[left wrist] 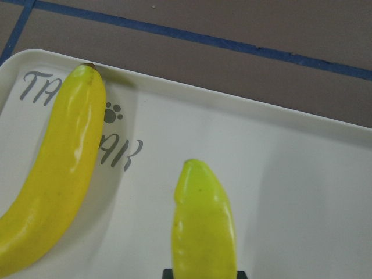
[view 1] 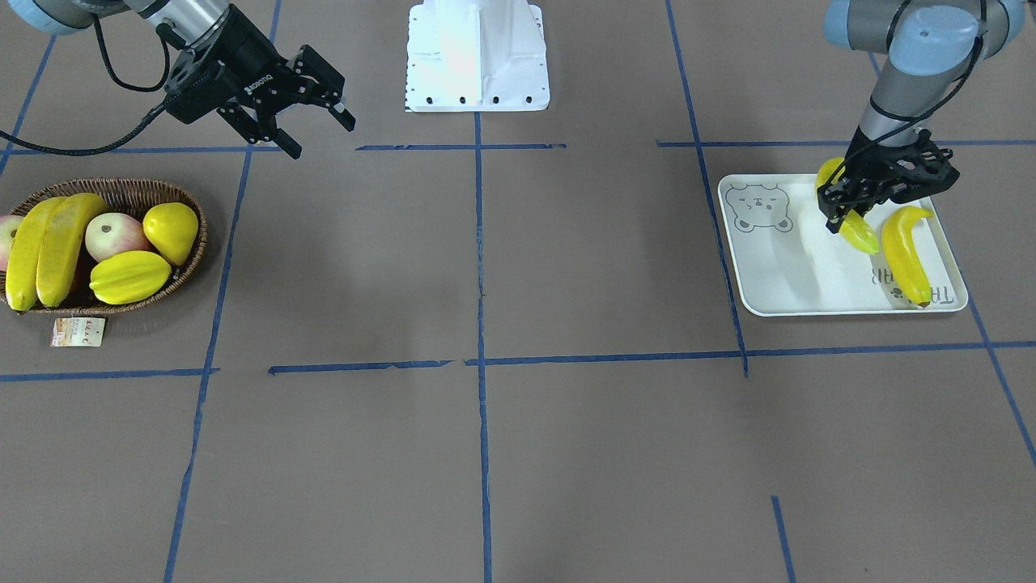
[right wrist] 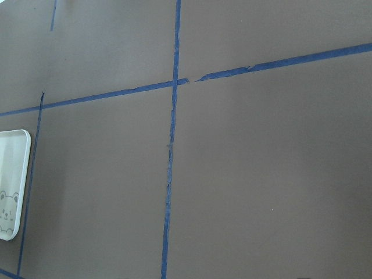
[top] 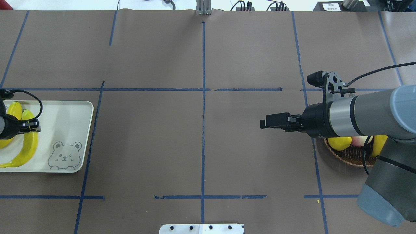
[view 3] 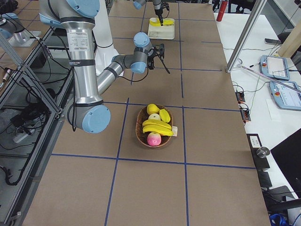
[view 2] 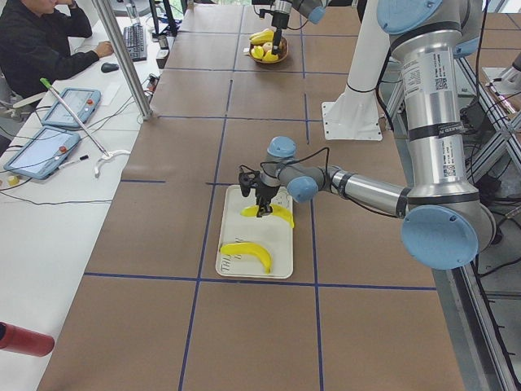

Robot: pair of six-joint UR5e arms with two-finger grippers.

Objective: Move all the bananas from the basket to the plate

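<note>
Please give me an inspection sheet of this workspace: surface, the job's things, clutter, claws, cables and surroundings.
Surface: brown table with a blue tape grid; no spill seen.
Job's things: two bananas lie in the basket; one banana lies on the plate; held banana hangs over the plate.
Clutter: starfruit, apples and yellow pear-shaped fruit in the basket; paper tag beside it.
Claws: left claw shut on the held banana; right claw open, empty, above the table.
Cables: black cable loops off the right arm.
Surroundings: person at a side desk with tablets.
</note>
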